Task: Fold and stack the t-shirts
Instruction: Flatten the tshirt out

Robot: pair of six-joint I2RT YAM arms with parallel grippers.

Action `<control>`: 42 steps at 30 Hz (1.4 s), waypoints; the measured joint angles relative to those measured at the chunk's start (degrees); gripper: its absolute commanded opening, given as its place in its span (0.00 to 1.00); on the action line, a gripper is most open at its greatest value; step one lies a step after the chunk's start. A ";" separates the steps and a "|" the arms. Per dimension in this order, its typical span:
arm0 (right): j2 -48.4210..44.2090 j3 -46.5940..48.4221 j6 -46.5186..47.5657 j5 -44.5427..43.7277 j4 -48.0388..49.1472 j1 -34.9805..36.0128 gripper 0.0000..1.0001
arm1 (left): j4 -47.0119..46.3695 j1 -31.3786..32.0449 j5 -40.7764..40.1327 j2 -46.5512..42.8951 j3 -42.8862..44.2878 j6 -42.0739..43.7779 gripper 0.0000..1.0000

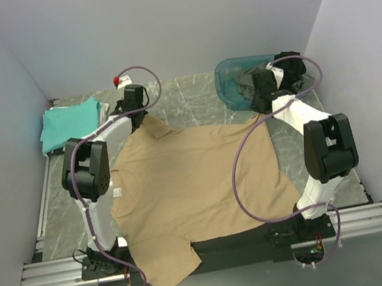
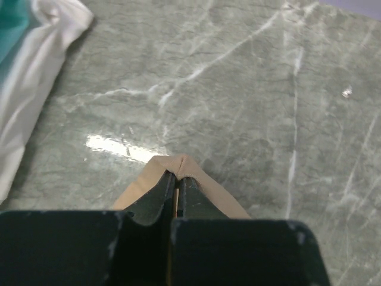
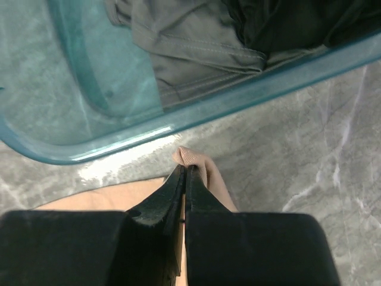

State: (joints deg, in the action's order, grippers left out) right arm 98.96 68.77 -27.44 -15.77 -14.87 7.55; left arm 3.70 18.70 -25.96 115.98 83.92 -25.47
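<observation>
— What's the left gripper got hold of?

— Its fingers are pinched tight on one far corner of the tan t-shirt. The rest of the shirt lies spread flat on the marble table behind it. Off to the gripper's left there's a teal t-shirt lying over a white t-shirt.

— And the right gripper?

— Clamped on the shirt's other far corner. Just ahead of it sits a clear teal tub, holding a dark grey garment with a black garment bunched beside it.
</observation>
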 measured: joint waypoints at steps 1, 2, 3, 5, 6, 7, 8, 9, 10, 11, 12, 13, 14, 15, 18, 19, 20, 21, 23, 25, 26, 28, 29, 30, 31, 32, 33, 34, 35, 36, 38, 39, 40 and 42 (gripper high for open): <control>0.15 0.63 -0.22 0.22 -0.44 -0.07 0.03 | 0.13 -0.20 -0.63 0.00 0.00 -0.46 0.01; 0.37 1.11 -0.50 0.50 -0.70 -0.09 0.07 | 0.24 -0.48 -1.14 -0.02 0.00 -0.83 0.01; 0.63 1.51 -0.79 0.85 -0.83 -0.11 0.08 | 0.44 -0.83 -1.64 -0.02 0.00 -1.11 0.01; 1.14 1.64 -1.31 2.25 -0.92 -0.11 0.16 | 1.09 -1.77 -2.73 -0.02 0.26 -1.42 0.01; 1.42 1.62 -1.44 3.10 -0.94 -0.11 0.21 | 1.49 -2.19 -3.10 0.00 0.55 -1.44 0.01; 1.64 1.57 -1.51 4.11 -0.94 -0.11 0.37 | 1.95 -2.78 -3.63 0.00 1.03 -1.51 0.01; 1.70 1.40 -1.75 5.09 -0.85 -0.11 0.44 | 2.49 -3.26 -3.96 0.00 1.64 -1.68 0.01; 1.70 1.29 -1.60 6.08 -0.85 -0.11 0.55 | 3.23 -3.78 -4.22 0.02 2.58 -1.84 0.04; 1.70 1.27 -1.33 6.97 -0.79 -0.09 0.78 | 4.02 -4.31 -4.48 0.11 3.61 -2.10 0.04; 1.68 1.27 -1.51 8.07 -0.59 -0.11 0.84 | 5.16 -4.83 -4.83 0.17 4.87 -2.51 0.06; 1.68 1.27 -1.03 8.92 -0.52 -0.09 0.85 | 6.01 -5.31 -5.01 0.42 6.29 -2.89 0.21; 1.49 1.11 -0.59 9.75 -0.48 -0.09 0.86 | 6.71 -5.75 -5.25 0.57 7.58 -3.15 0.32; 1.16 0.59 -0.55 10.34 -0.28 -0.09 0.86 | 7.02 -6.14 -5.31 0.66 8.37 -3.65 0.44; 0.52 -0.22 -0.50 10.93 -0.22 -0.09 0.86 | 7.30 -6.47 -5.40 0.66 8.87 -4.20 0.56; -3.08 -4.26 -0.37 12.17 -0.46 -0.11 0.87 | 7.65 -7.37 -5.11 0.66 8.98 -5.03 0.99; -4.63 -5.84 -0.37 12.41 -0.52 -0.11 0.88 | 7.80 -7.54 -4.63 0.63 8.70 -5.42 0.99; -5.92 -7.10 -0.39 12.55 -0.57 -0.11 0.88 | 7.78 -7.63 -4.22 0.57 8.31 -5.60 0.99; -7.28 -8.41 -0.37 12.79 -0.76 -0.11 0.88 | 7.98 -7.65 -3.56 0.31 7.76 -5.77 1.00; -9.44 -10.56 -0.37 13.09 -0.98 -0.13 0.89 | 8.28 -7.52 -1.64 -0.44 6.32 -6.36 0.99; -10.23 -11.37 -0.22 13.66 -1.25 -0.20 0.89 | 8.48 -7.32 0.37 -1.95 4.52 -7.19 1.00; -10.21 -11.41 -0.15 13.94 -1.25 -0.24 0.89 | 8.48 -7.21 1.36 -2.89 3.54 -7.52 0.99; -10.21 -11.72 -0.11 14.97 -1.16 -0.31 0.89 | 9.33 -6.78 3.23 -6.05 0.63 -8.72 0.99; -10.25 -12.00 -0.02 15.37 -1.03 -0.31 0.89 | 9.35 -6.51 3.80 -7.96 -1.31 -9.29 0.99; -10.27 -12.33 0.04 15.67 -0.96 -0.31 0.89 | 9.31 -6.03 4.28 -10.67 -4.04 -9.88 0.99; -10.36 -13.11 0.07 15.89 -0.57 -0.31 0.89 | 9.46 -5.51 4.70 -13.16 -6.73 -10.36 0.99; -10.64 -14.27 0.07 16.02 -0.44 -0.31 0.89 | 8.66 -4.68 5.05 -16.68 -10.75 -11.04 1.00; -10.82 -15.10 0.07 16.11 -0.48 -0.31 0.89 | 8.70 -3.78 5.44 -19.85 -14.16 -11.69 0.99; -10.99 -16.02 0.07 16.22 -0.61 -0.31 0.89 | 7.91 -2.78 6.21 -22.84 -17.70 -12.33 0.99; -11.02 -16.59 0.09 16.28 -0.81 -0.31 0.89 | 7.85 -2.10 6.71 -24.98 -20.15 -12.92 0.99; -11.02 -16.90 0.11 16.37 -1.03 -0.31 0.89 | 7.98 -1.11 7.39 -27.50 -23.17 -13.46 0.99; -11.06 -17.18 0.31 16.57 -1.09 -0.31 0.89 | 8.39 0.20 8.17 -30.32 -27.04 -14.86 0.99; -11.21 -17.33 0.44 16.68 -0.94 -0.31 0.89 | 8.66 0.59 8.26 -31.26 -28.83 -15.78 0.99; -11.54 -17.81 0.57 16.70 -0.72 -0.31 0.89 | 8.85 0.63 8.28 -31.89 -30.36 -16.35 1.00; -12.81 -19.41 0.76 16.68 -0.28 -0.31 0.89 | 9.05 0.61 8.28 -34.10 -34.71 -18.03 0.99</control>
State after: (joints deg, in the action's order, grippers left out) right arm 86.15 49.36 -26.68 0.91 -15.16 7.25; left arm 12.75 19.31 -17.67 81.89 49.21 -43.51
